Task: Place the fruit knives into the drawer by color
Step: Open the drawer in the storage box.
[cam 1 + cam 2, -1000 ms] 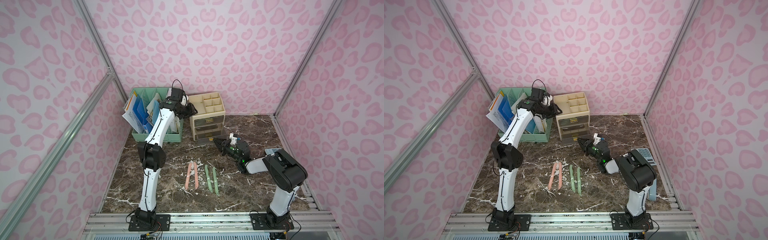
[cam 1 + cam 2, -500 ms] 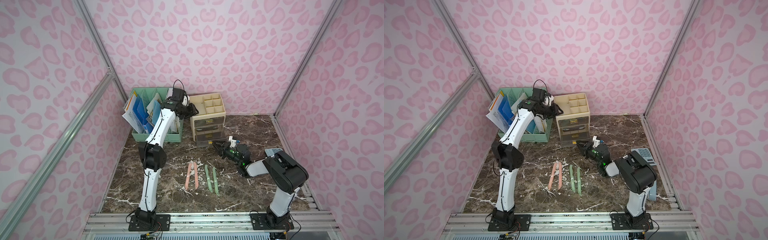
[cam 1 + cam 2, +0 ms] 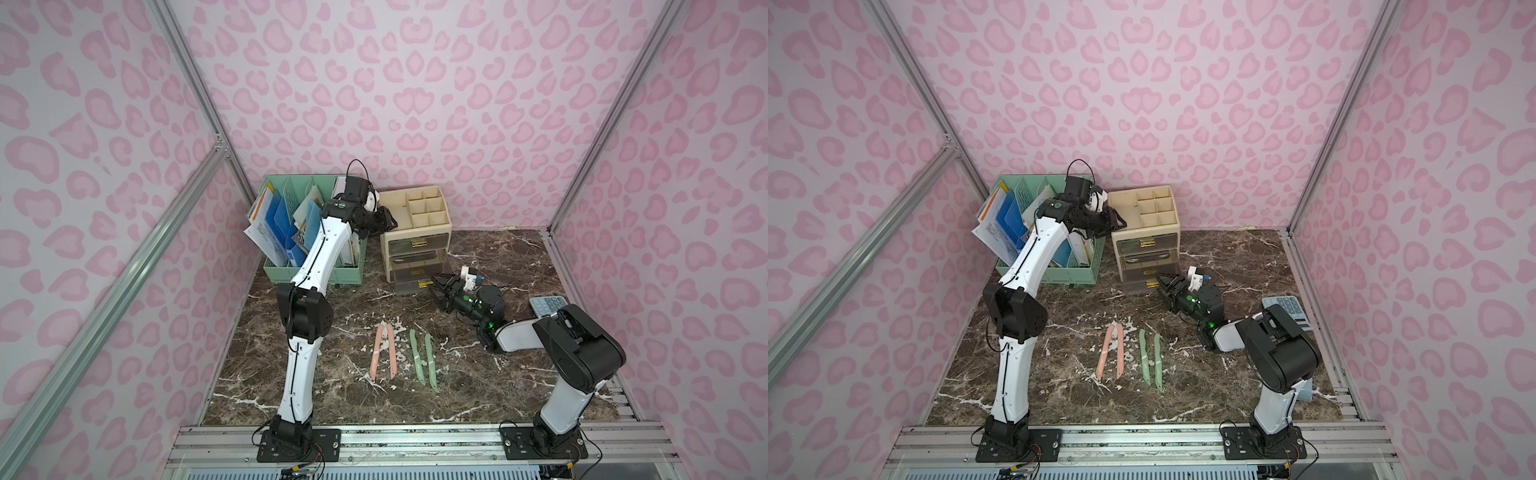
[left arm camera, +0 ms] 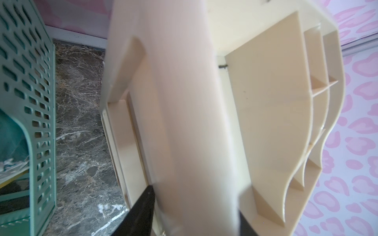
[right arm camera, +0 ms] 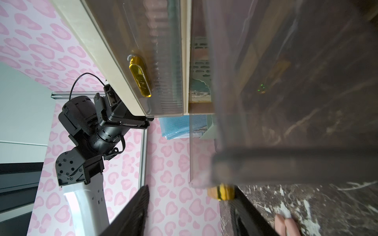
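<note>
With my left gripper [image 3: 385, 221] clamped on the drawer unit [image 3: 415, 216] wall and my right gripper [image 3: 435, 286] gaping empty at the open drawer [image 3: 419, 270] and its gold handle [image 5: 222, 194], I reckon the next move is fetching a pink knife [image 3: 376, 353] from the middle of the tabletop [image 3: 478, 395].

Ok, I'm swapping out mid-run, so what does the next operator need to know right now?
Left gripper: shut on the top edge of the cream drawer unit.
Right gripper: open, with the middle drawer's gold handle between its jaws.
Knives: the pink pair and the green pair lie side by side on the table. No blue ones are in view.
Done: the middle drawer is pulled out.
Left: all four visible knives go into drawers by colour.
</note>
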